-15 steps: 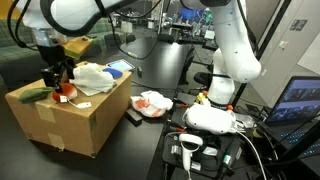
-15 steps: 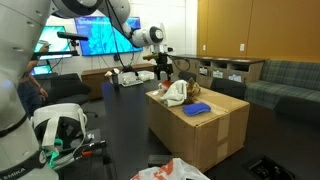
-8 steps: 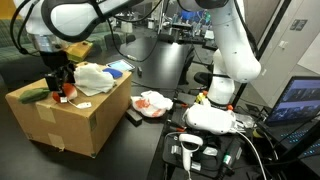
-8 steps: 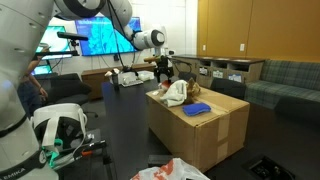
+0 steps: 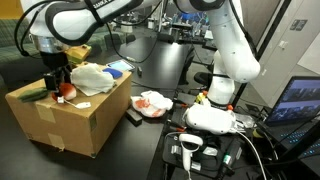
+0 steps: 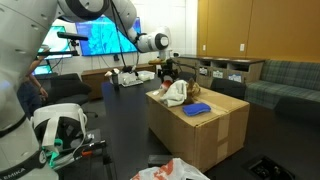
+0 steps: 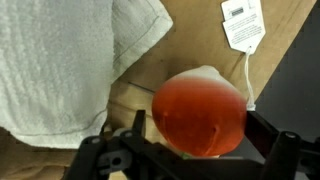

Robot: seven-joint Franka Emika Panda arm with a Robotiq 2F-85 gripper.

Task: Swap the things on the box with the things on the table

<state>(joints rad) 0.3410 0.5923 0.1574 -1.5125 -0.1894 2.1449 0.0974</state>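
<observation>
Lowering onto round orange-red object (image 7: 198,112) near an edge of the large brown cardboard box (image 5: 70,122) top, beside white terry cloth (image 7: 60,60). My gripper (image 7: 190,140) has dropped slightly, jaws wide, empty. I judge grasp next, then black table (image 5: 165,70).

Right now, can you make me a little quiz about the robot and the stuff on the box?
1. True or false: the gripper is shut.
2. In the wrist view, what lies right next to the red round thing? A) a white towel B) a spoon C) a book
3. Fill in: the red round thing sits on the cardboard ____.

Key: 1 false, it is open. 2 A. 3 box.
</observation>
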